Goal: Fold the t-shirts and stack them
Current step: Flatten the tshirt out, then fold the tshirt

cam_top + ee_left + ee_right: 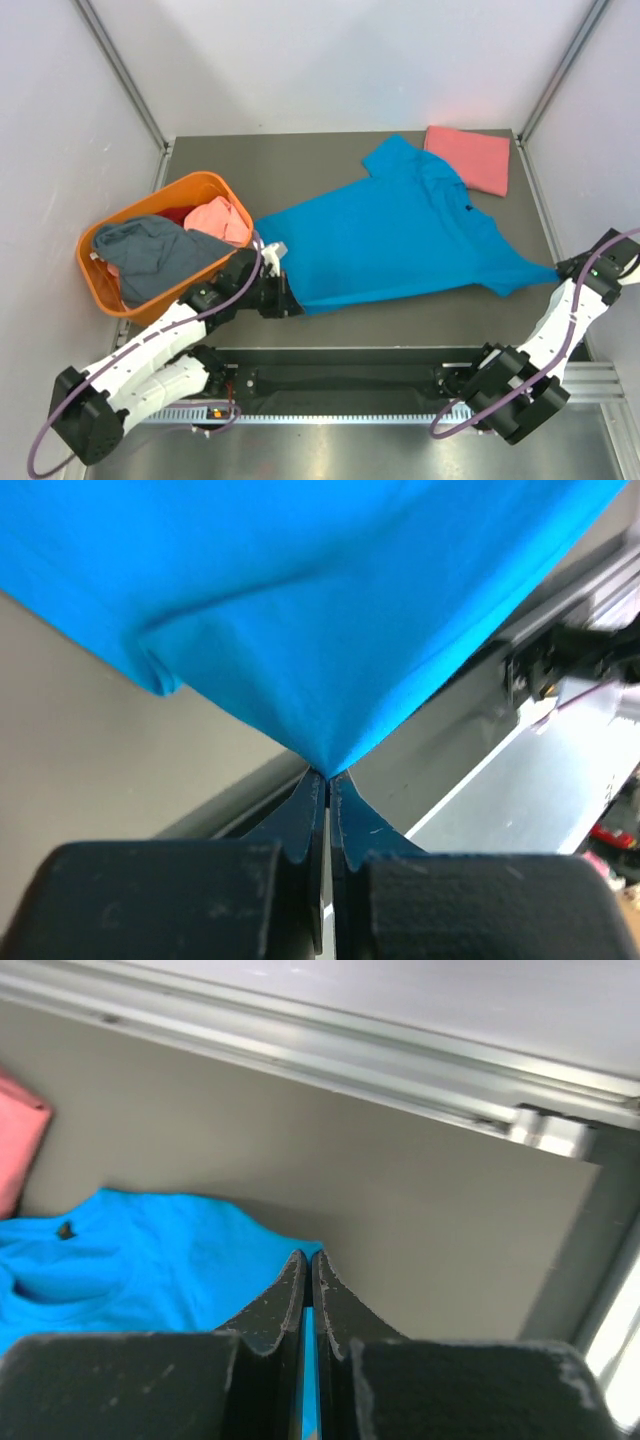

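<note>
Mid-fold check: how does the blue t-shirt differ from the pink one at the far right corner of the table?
The blue t-shirt lies spread open across the middle of the table; the pink t-shirt is folded into a small rectangle. The blue t-shirt is pinched at two ends by the left gripper and the right gripper; the pink t-shirt is touched by neither. Both are plain-coloured cloth.

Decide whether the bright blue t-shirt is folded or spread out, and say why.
Spread out. The blue t-shirt lies open across the table, both sleeves and collar showing.
</note>
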Available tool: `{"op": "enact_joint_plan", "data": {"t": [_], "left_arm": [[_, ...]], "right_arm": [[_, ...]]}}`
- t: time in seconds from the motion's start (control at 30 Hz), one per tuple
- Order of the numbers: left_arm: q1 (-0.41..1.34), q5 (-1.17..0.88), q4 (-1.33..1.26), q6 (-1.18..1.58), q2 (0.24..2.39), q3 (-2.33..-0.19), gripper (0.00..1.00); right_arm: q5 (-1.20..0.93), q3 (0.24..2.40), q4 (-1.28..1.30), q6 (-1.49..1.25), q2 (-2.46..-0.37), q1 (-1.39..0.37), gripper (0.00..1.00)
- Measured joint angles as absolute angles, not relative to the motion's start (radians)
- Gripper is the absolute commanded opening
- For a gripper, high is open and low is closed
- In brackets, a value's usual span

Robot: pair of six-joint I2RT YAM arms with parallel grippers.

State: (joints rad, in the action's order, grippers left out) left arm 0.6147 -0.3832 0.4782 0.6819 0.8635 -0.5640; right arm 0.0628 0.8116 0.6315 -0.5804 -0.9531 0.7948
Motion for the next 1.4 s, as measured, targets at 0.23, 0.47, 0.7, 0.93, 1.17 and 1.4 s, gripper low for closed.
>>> {"op": "enact_joint_plan", "data": {"t": [0.23, 0.47, 0.7, 0.93, 1.17, 1.4], "left_arm": [[0.779, -0.252, 0.501, 0.741, 0.886, -0.564, 0.0], [0.852, -0.202, 0.501, 0.777, 0.889, -0.559, 0.0], [0.907, -0.177, 0.496, 0.797, 0.934, -0.559, 0.0], [0.924, -0.136, 0.498, 0.818, 1.001, -0.559, 0.0], [0.924, -0.113, 0.508, 0.833, 1.065, -0.581, 0.0], [0.924, -0.084, 0.539, 0.832, 1.074, -0.678, 0.0]], "right_arm": [[0.171, 0.834, 0.661, -0.544, -0.945, 0.795, 0.0], [0.281, 0.831, 0.667, -0.517, -0.94, 0.795, 0.0], [0.22, 0.724, 0.571, -0.498, -0.941, 0.795, 0.0], [0.126, 0.749, 0.543, -0.432, -1.119, 0.781, 0.0], [0.195, 0.862, 0.551, -0.377, -1.268, 0.599, 0.0], [0.216, 0.945, 0.526, -0.345, -1.297, 0.491, 0.02]]}}
